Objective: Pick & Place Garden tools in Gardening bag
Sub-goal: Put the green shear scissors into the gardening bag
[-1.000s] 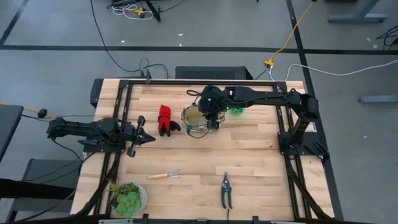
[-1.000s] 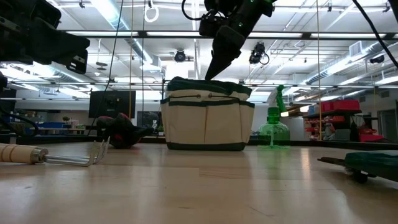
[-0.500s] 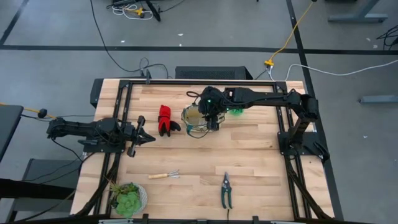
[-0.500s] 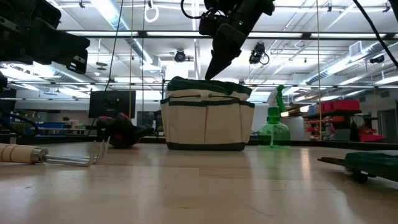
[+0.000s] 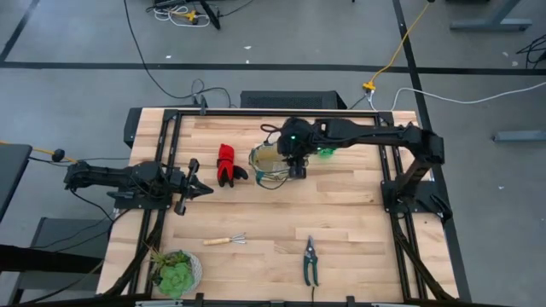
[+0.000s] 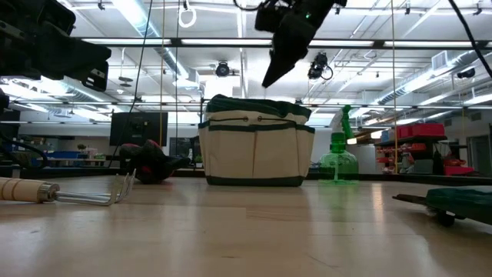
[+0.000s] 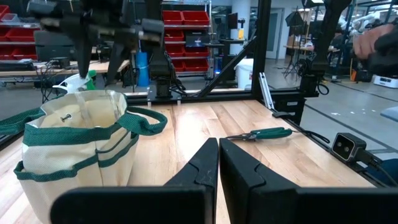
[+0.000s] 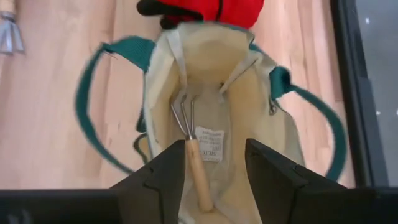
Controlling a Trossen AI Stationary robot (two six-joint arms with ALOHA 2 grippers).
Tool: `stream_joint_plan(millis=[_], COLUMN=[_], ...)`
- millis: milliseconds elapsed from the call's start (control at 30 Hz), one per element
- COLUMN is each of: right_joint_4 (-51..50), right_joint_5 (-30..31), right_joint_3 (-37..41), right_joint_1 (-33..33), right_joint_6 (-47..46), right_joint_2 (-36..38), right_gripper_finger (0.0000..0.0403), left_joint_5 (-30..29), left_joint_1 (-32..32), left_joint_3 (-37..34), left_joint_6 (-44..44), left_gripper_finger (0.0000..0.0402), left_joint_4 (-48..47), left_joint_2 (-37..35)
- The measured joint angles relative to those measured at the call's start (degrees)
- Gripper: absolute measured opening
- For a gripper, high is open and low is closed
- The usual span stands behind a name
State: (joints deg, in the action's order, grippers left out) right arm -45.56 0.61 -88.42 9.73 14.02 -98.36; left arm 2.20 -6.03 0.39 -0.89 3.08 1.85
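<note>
The tan gardening bag [image 5: 270,167] with green trim stands upright on the table's middle; it also shows in the low view [image 6: 257,146]. A wooden-handled pronged tool [image 8: 189,158] lies inside it. My right gripper [image 8: 214,180] is open and empty, pointing down a little above the bag's mouth [image 6: 270,77]. My left gripper [image 7: 217,168] is shut and empty at the table's left [image 5: 200,189]. The red-and-black gloves [image 5: 228,165] lie left of the bag. The green spray bottle [image 6: 338,150] stands right of it. The mini rake [image 5: 226,240] and the pruning shears [image 5: 310,260] lie near the front edge.
A succulent in a pale pot [image 5: 175,271] stands at the front left corner. A dark metal frame [image 5: 171,128] runs around the table's edges. Bare wood lies between the bag and the front tools.
My right gripper has risen a little from the bag's mouth and shifted slightly toward the table's right edge. The bag and the other tools have stayed where they were.
</note>
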Motion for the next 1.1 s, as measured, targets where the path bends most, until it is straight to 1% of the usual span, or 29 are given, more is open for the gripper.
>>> stream_joint_plan(millis=[100, 267, 567, 900, 1100], right_joint_4=[-1.07, -2.75, -4.47, -11.28, -13.17], right_joint_5=[0.69, 3.72, 3.41, 3.38, 3.17], right_joint_3=[0.00, -0.02, -0.02, -0.02, -0.02], right_joint_1=[-0.32, -1.22, -1.50, -1.50, -2.03], right_joint_6=[0.01, 0.00, 0.02, -0.93, -1.33], right_joint_2=[2.48, 5.27, 9.04, 9.70, 9.70], right_gripper_finger=[0.0169, 0.0169, 0.0169, 0.0169, 0.0169], left_joint_5=[0.00, 0.00, 0.00, 0.00, 0.00], left_joint_1=[0.01, 0.01, -0.01, 0.01, 0.01], left_joint_3=[0.02, 0.00, 0.00, 0.00, -0.01], left_joint_6=[0.00, 0.00, 0.00, 0.01, 0.00], left_gripper_finger=[0.0021, 0.0021, 0.0021, 0.0021, 0.0021], left_joint_4=[0.01, 0.00, -0.01, -0.01, -0.01], left_joint_2=[0.01, 0.00, 0.00, 0.00, 0.02])
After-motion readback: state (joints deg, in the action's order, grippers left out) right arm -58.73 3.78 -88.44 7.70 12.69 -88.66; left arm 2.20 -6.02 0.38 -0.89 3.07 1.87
